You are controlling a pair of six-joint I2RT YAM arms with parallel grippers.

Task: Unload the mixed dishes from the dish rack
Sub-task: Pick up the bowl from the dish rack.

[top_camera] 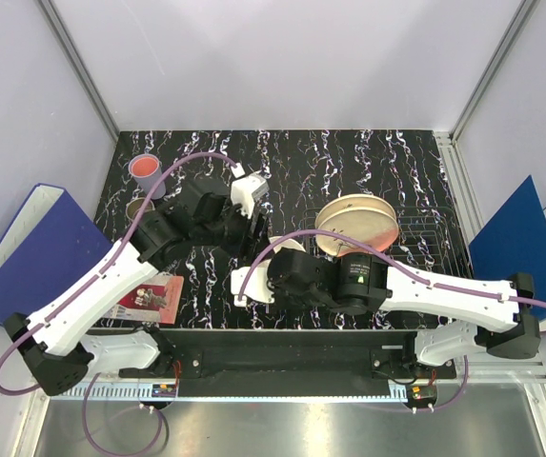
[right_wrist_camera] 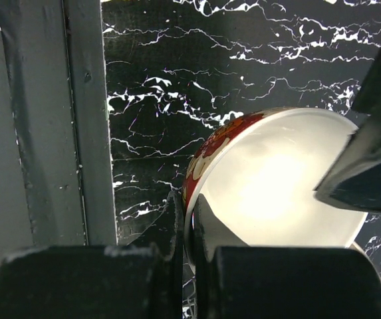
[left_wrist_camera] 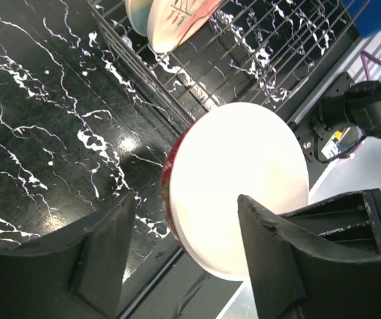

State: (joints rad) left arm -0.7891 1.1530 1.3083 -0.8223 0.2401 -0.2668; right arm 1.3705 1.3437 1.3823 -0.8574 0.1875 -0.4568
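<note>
The glossy red bowl [right_wrist_camera: 276, 186], white inside, hangs tilted over the black marble table near its front edge; it also shows as the bowl [top_camera: 252, 281] and the bowl [left_wrist_camera: 243, 179]. My right gripper [right_wrist_camera: 189, 206] is shut on its rim, one finger inside and one outside. My left gripper [left_wrist_camera: 187, 232] stands open around the bowl's opposite rim, one finger [left_wrist_camera: 104, 246] outside and the other over the white inside, neither touching. Two cream plates [top_camera: 356, 221] stand upright in the wire dish rack [top_camera: 425, 238]. The plates [left_wrist_camera: 170, 20] and rack [left_wrist_camera: 243, 60] also appear in the left wrist view.
A lilac tumbler [top_camera: 146, 171] with a pink inside stands at the far left of the table, a small cup [top_camera: 139, 205] just in front of it. A red printed card [top_camera: 149, 295] lies near the left arm. Blue binders [top_camera: 25, 248] lean against both side walls.
</note>
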